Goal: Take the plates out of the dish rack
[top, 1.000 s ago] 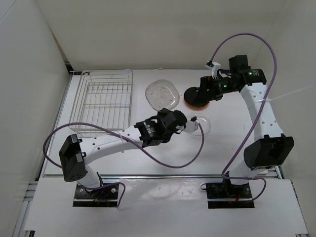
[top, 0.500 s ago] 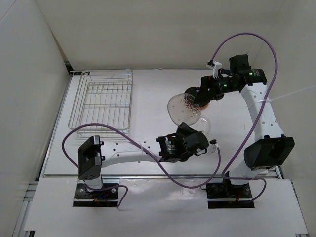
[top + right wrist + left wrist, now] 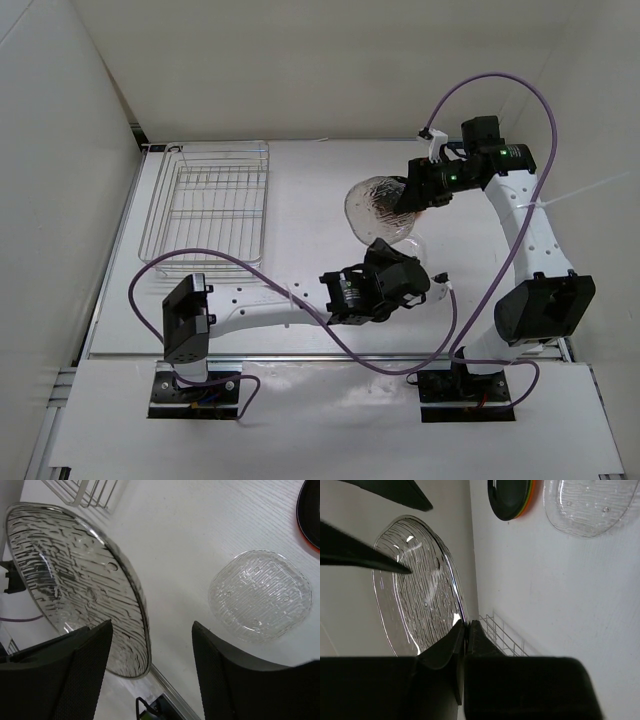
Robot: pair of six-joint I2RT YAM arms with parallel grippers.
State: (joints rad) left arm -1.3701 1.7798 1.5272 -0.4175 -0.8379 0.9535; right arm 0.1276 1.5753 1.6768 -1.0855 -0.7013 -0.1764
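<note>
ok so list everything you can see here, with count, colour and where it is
rack: 1, silver wire, left part of the table, no plates in it
held plate: 1, clear ribbed glass, up on edge in the air, right of the rack
flat plate: 1, clear glass, lying on the table near the held one
plate stack: 1 stack, black on top with green and orange rims under it, on the table
table: 1, white
cables: 2, purple, one looping off each arm
left gripper: 1, black, pinched on the held plate's rim
right gripper: 1, black, open, fingers either side of the held plate's rim
</note>
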